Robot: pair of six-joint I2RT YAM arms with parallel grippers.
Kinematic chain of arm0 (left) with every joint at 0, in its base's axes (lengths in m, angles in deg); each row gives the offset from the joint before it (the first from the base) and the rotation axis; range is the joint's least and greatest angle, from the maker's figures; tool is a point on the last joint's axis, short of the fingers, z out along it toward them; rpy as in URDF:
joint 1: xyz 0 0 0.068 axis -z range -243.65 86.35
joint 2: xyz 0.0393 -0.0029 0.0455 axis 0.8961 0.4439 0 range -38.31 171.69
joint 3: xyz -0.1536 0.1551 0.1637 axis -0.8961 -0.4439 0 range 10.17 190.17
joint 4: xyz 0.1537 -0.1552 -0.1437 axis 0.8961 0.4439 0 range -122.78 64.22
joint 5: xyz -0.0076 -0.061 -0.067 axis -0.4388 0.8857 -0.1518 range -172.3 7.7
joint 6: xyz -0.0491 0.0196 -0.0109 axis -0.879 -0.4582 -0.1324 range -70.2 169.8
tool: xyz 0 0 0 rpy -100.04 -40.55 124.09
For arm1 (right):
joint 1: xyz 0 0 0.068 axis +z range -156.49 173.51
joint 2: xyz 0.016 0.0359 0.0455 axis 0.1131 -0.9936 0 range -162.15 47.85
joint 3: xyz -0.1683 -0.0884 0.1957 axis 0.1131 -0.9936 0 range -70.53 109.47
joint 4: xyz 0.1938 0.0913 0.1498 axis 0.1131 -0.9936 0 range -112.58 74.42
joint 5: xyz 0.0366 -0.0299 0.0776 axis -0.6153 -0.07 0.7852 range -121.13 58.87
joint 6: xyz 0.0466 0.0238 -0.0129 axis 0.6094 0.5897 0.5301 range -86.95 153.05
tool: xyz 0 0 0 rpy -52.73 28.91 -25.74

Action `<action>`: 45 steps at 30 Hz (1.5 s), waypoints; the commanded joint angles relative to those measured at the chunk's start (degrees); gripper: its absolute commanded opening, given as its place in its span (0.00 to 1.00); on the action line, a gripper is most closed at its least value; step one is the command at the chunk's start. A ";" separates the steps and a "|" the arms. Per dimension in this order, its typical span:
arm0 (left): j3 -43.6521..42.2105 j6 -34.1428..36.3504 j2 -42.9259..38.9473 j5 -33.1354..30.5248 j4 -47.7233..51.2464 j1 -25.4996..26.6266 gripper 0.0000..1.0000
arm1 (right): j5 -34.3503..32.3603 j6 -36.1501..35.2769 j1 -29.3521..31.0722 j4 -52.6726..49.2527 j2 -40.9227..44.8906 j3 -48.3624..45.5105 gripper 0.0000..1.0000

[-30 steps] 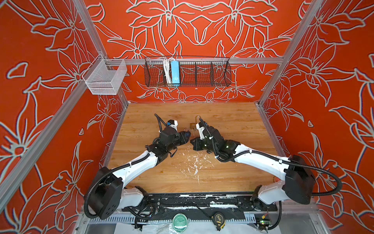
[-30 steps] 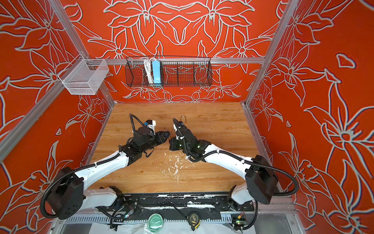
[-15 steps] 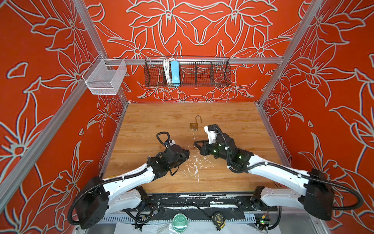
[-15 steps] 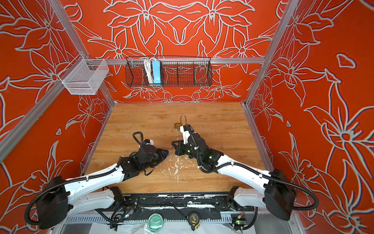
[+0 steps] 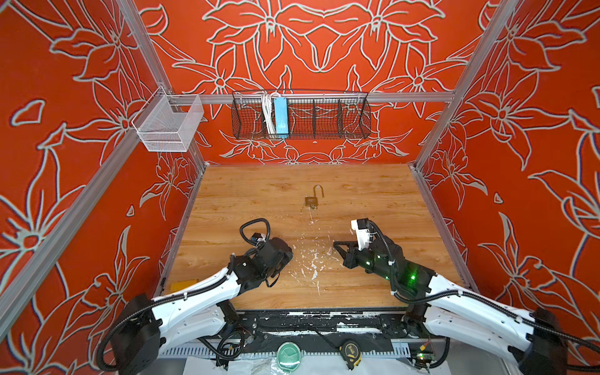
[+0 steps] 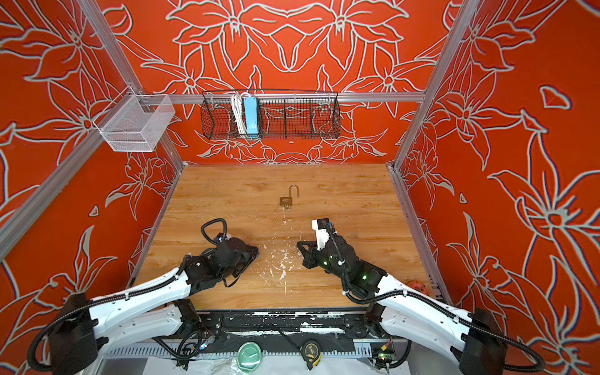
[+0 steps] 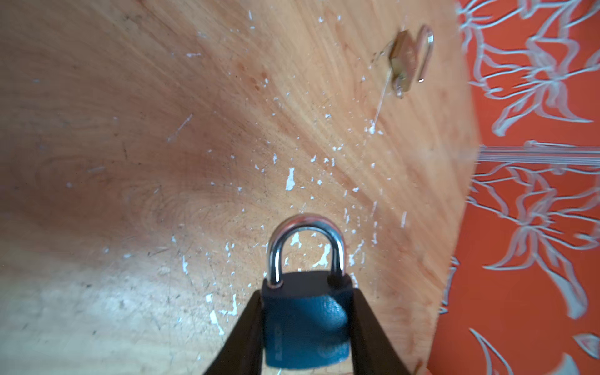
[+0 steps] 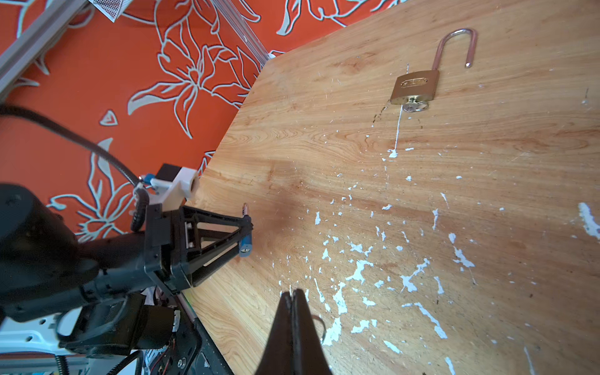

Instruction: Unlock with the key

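Both arms have withdrawn well clear of the open brass padlock with its inserted key; the left gripper clamps the locked blue padlock and the right gripper is pinched shut on a second key, so insertion likely follows.

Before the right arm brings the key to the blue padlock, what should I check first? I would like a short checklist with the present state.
1. Grip of left gripper on blue padlock: ok, clamped between both fingers.
2. Its shackle seated in the body, so not yet unlocked: ok.
3. Its keyhole free of the fingers, seen in the right wrist view: ok.
4. Hold of right gripper on key: ok, jaws shut; only the ring shows, so blade direction: cannot tell.
5. Blade lined up with keyhole: not ok, the grippers are apart.
6. Path free of brass padlock: ok, it lies open farther back.
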 commanded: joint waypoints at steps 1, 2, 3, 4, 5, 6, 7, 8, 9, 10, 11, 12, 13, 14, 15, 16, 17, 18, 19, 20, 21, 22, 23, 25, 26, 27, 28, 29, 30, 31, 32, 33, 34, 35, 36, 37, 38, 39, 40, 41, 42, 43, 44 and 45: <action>7.19 0.84 7.85 1.86 15.15 0.23 0.00 | 0.48 -1.15 -0.46 2.42 -0.05 0.00 0.00; 8.01 0.71 10.17 2.82 17.28 0.23 0.00 | 0.76 -1.10 -0.47 2.13 -0.08 0.03 0.00; 8.13 0.56 12.23 3.96 17.93 0.25 0.00 | 1.15 -0.73 -0.52 2.37 -0.23 -0.08 0.00; 7.43 0.81 13.65 5.27 16.84 0.24 0.00 | 1.44 -0.16 -0.54 3.08 -0.20 -0.59 0.00; 6.69 0.76 14.61 6.25 15.42 0.23 0.00 | 1.66 0.40 -0.50 3.95 -0.01 -1.21 0.00; 5.70 0.59 15.44 7.11 13.77 0.23 0.00 | 1.81 1.02 -0.51 4.58 0.13 -1.82 0.00; 5.28 0.49 16.09 7.61 12.97 0.23 0.00 | 1.67 1.38 -0.56 4.52 0.43 -2.15 0.00; 5.36 0.82 16.55 7.74 12.79 0.28 0.02 | 1.66 1.47 -0.55 3.97 0.74 -2.34 0.00; 5.74 1.37 17.04 7.47 13.23 0.31 0.11 | 1.57 1.40 -0.56 3.23 1.21 -2.35 0.00; 6.32 1.61 17.38 7.03 14.15 0.37 0.17 | 1.52 1.32 -0.54 2.77 1.62 -2.42 0.00; 6.76 1.87 17.73 6.65 15.03 0.51 0.25 | 1.64 1.15 -0.55 2.25 2.11 -2.46 0.00; 7.11 2.37 17.91 6.43 15.37 0.50 0.32 | 1.58 1.12 -0.56 1.92 2.54 -2.52 0.00; 7.27 2.53 18.11 6.30 15.61 0.49 0.37 | 1.61 1.02 -0.55 1.69 2.96 -2.57 0.00; 7.40 2.58 18.21 6.21 15.85 0.50 0.41 | 1.67 1.01 -0.65 1.49 3.07 -2.61 0.00; 7.40 2.58 18.23 5.99 16.01 0.45 0.45 | 1.69 0.98 -0.65 1.38 3.34 -2.56 0.00; 7.40 2.71 18.21 5.86 15.93 0.49 0.48 | 1.75 1.01 -0.65 1.36 3.41 -2.53 0.00; 7.34 2.93 18.10 5.72 15.78 0.49 0.50 | 1.91 1.02 -0.71 1.44 3.25 -2.44 0.00; 7.27 2.87 17.82 5.62 15.78 0.54 0.53 | 2.12 1.10 -0.73 1.62 3.06 -2.39 0.00; 7.18 3.09 17.53 5.47 15.47 0.54 0.55 | 2.40 1.04 -0.72 1.77 2.84 -2.29 0.00; 7.14 3.03 17.25 5.38 15.59 0.50 0.58 | 2.66 1.08 -0.81 1.82 2.60 -2.11 0.00; 7.18 3.00 16.86 5.25 15.72 0.49 0.59 | 2.79 0.96 -0.77 1.91 2.41 -1.85 0.00; 7.27 3.45 16.12 4.96 15.49 0.50 0.61 | 2.91 0.97 -0.91 2.06 2.24 -1.70 0.00; 7.14 4.15 15.05 4.80 15.08 0.54 0.62 | 3.06 0.93 -0.97 2.37 2.27 -1.57 0.00; 6.58 8.55 10.81 4.71 11.52 0.91 0.63 | 3.32 1.19 -1.42 4.04 2.13 -1.41 0.00; 5.68 11.43 8.24 4.75 8.00 1.37 0.63 | 3.66 1.27 -1.76 4.90 1.89 -1.30 0.00; 3.86 14.77 4.87 4.96 2.40 2.06 0.62 | 4.29 1.28 -2.40 5.64 1.59 -0.91 0.00; 0.75 18.43 1.33 6.25 -5.87 2.62 0.61 | 5.02 0.96 -2.96 5.62 1.12 -0.26 0.00; -3.07 21.78 -1.80 8.16 -15.80 3.09 0.60 | 6.00 0.64 -3.57 5.87 0.65 0.27 0.00; -7.72 24.99 -4.45 10.49 -27.79 3.39 0.60 | 7.33 0.62 -4.68 6.59 0.22 0.54 0.00; -11.08 27.37 -6.77 12.49 -36.17 3.44 0.59 | 8.90 1.04 -6.01 7.87 -0.21 0.51 0.00; -11.55 29.96 -7.60 13.45 -37.54 3.46 0.58 | 10.42 1.90 -7.22 9.29 -0.49 0.31 0.00; -10.14 33.97 -7.92 14.51 -35.17 3.48 0.58 | 12.53 3.15 -8.91 11.61 -0.83 -0.25 0.00; -8.69 37.88 -7.54 17.28 -33.88 3.48 0.58 | 14.57 4.39 -10.23 14.69 -1.18 -0.97 0.00; -7.98 41.43 -6.80 20.81 -34.91 3.48 0.58 | 16.03 5.06 -11.00 17.56 -1.52 -1.63 0.00; -7.60 44.29 -5.88 24.46 -37.48 3.56 0.58 | 17.69 5.40 -11.36 20.50 -1.88 -2.17 0.00; -7.54 46.82 -3.88 26.49 -39.95 3.89 0.58 | 18.89 5.26 -11.46 22.28 -2.36 -2.13 0.00; -7.53 48.65 -2.70 26.89 -41.93 4.21 0.58 | 20.16 5.15 -11.46 23.39 -2.85 -1.94 0.00; -7.94 50.59 -1.87 26.59 -44.46 4.44 0.57 | 21.58 5.19 -11.46 24.87 -3.29 -1.79 0.00; -8.98 52.74 -1.39 26.63 -48.20 4.45 0.56 | 22.87 5.31 -11.46 25.86 -3.57 -1.54 0.00; -10.31 54.65 -1.11 26.47 -52.13 4.45 0.55 | 23.70 5.33 -11.48 26.43 -3.58 -1.26 0.00; -11.60 56.92 -0.57 26.08 -55.85 4.45 0.54 | 24.42 5.39 -11.46 26.77 -3.31 -1.06 0.00; -12.19 59.05 -0.39 25.99 -57.79 4.45 0.53 | 24.72 5.33 -11.46 26.59 -2.92 -0.91 0.00; -12.73 61.76 -0.28 26.43 -59.74 4.45 0.52 | 24.78 5.02 -11.46 25.65 -2.15 -0.69 0.00; -13.02 63.82 -0.36 26.40 -60.98 4.45 0.51 | 24.76 4.30 -11.46 24.09 -1.37 -0.26 0.00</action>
